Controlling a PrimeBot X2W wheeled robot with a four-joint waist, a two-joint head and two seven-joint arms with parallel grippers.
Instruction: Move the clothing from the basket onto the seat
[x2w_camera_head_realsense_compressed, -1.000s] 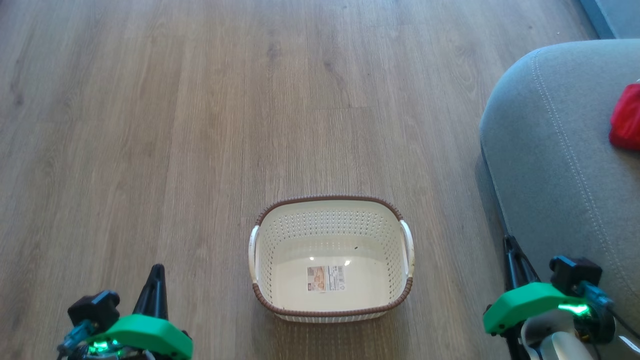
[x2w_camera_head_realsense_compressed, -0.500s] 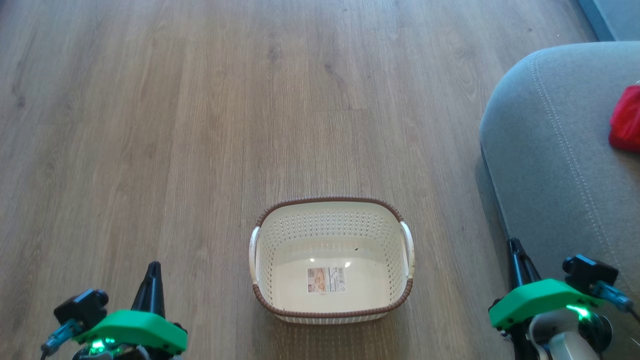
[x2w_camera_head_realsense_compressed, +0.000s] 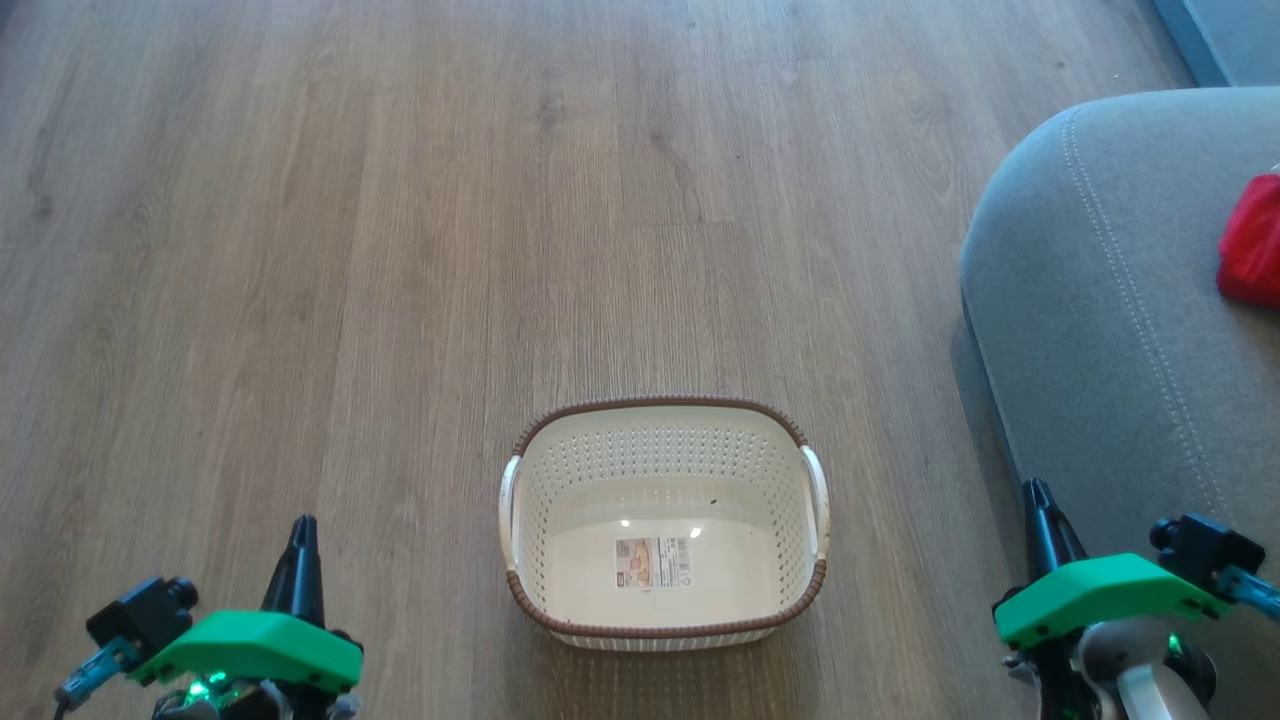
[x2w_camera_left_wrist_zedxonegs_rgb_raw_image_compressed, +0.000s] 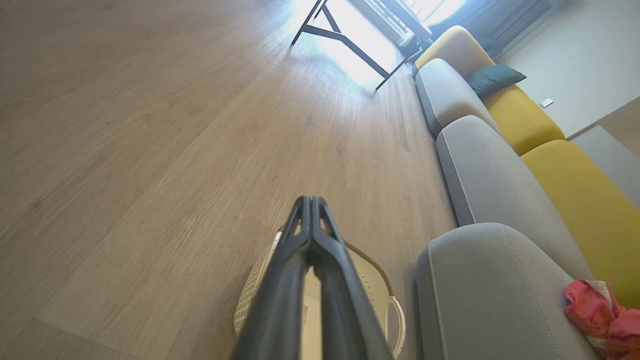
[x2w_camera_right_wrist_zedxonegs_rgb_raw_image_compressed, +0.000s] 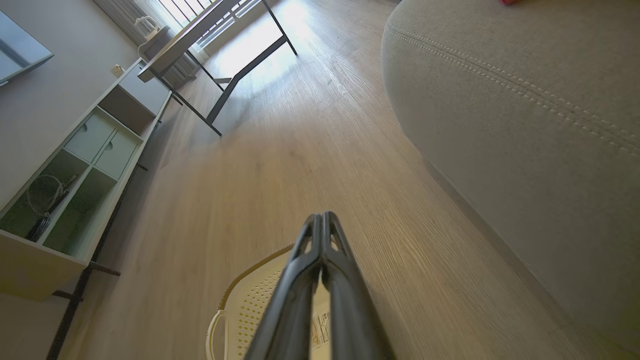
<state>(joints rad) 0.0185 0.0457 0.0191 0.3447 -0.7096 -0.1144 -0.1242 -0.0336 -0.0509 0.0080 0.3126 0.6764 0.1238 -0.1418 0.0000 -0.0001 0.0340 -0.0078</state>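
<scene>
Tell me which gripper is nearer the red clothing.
Right. The right gripper is beside the seat that bears the clothing; the left gripper is across the basket, over the floor.

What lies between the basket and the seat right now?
Bare wooden floor separates the basket from the seat. The head view shows nothing lying on that strip.

free: wood floor (x2w_camera_head_realsense_compressed: 400, 250) left and ahead of basket (x2w_camera_head_realsense_compressed: 660, 403) | obstacle: seat (x2w_camera_head_realsense_compressed: 1100, 330) close at right
</scene>
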